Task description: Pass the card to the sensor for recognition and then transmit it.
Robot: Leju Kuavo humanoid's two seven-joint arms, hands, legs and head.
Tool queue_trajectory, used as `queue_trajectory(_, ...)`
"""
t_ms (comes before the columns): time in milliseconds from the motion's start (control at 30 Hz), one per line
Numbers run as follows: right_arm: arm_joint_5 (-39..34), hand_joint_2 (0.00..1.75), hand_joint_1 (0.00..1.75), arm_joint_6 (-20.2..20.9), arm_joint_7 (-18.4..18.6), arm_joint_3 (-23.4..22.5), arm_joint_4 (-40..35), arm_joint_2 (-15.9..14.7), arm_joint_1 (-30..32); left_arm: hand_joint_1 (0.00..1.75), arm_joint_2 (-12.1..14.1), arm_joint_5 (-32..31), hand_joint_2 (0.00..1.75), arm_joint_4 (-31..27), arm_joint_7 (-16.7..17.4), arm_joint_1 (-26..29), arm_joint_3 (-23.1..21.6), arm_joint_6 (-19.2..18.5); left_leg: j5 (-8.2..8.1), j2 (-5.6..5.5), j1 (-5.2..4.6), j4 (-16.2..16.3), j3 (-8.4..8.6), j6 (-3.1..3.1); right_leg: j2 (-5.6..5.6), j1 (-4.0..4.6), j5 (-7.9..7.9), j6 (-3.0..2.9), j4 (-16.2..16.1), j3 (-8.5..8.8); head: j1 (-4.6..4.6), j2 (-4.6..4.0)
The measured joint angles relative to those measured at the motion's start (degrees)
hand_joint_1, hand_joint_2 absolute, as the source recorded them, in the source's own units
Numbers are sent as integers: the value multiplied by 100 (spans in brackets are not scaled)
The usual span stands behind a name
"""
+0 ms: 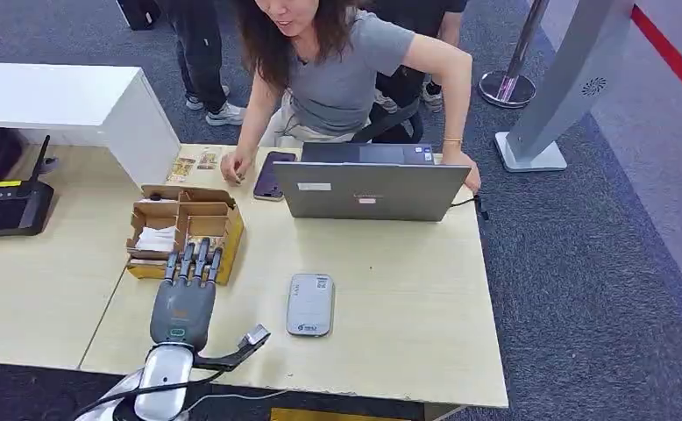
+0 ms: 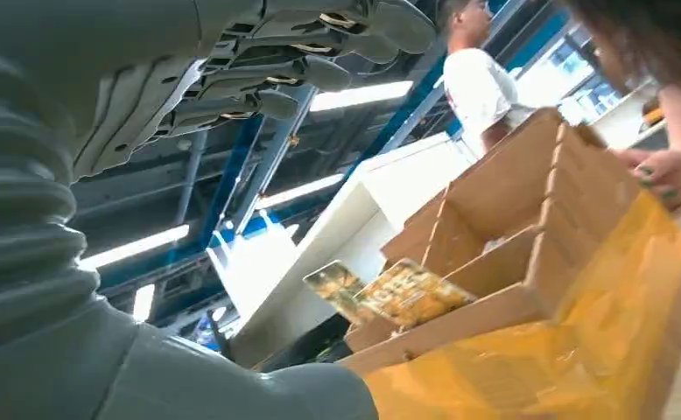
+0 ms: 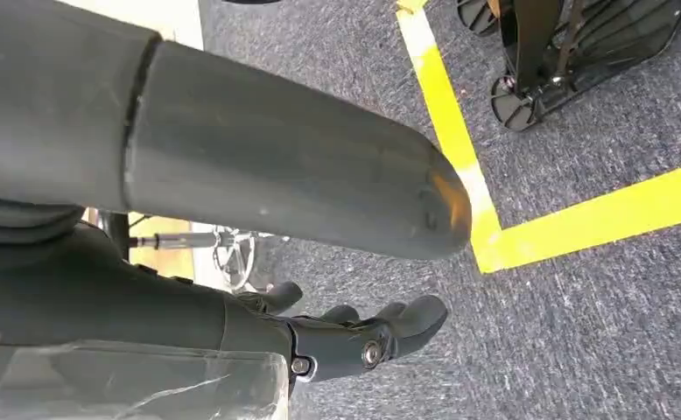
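Note:
A cardboard box [image 1: 199,213] with compartments stands on the wooden table [image 1: 399,316]. In the left wrist view, patterned cards [image 2: 389,293] lean inside the box [image 2: 530,219]. My left hand [image 1: 184,303] hovers just in front of the box, fingers stretched toward its near wall, thumb out to the side, holding nothing; the fingers [image 2: 258,74] show spread above the box. A grey-white card sensor [image 1: 309,304] lies flat on the table to the right of this hand. My right hand [image 3: 363,337] hangs over the carpet, fingers loosely bent and holding nothing.
A person leans over the far side of the table behind a grey laptop [image 1: 368,189], one hand beside a dark phone [image 1: 272,174]. More cards [image 1: 195,163] lie at the far edge. A black device [image 1: 9,206] sits on the left; a white cabinet [image 1: 74,101] stands behind.

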Motion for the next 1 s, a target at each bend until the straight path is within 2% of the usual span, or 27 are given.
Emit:
queue_trajectory(267,0,0,0,0,2,0,0,0,2,0,55,0,175,-48,85,170,297,-188,-1,0,0,0,0,1,0,0,0,0,0,0,-2,0)
queue_trajectory(533,0,0,0,-2,4,0,0,0,-2,0,90,0,175,-59,85,252,446,-197,0,0,0,0,0,0,-1,0,0,0,0,0,0,-2)
queue_trajectory(1000,122,0,0,87,9,24,0,0,-4,0,105,0,175,77,-42,221,905,26,0,0,0,0,1,0,0,0,0,0,0,0,-2,-2)
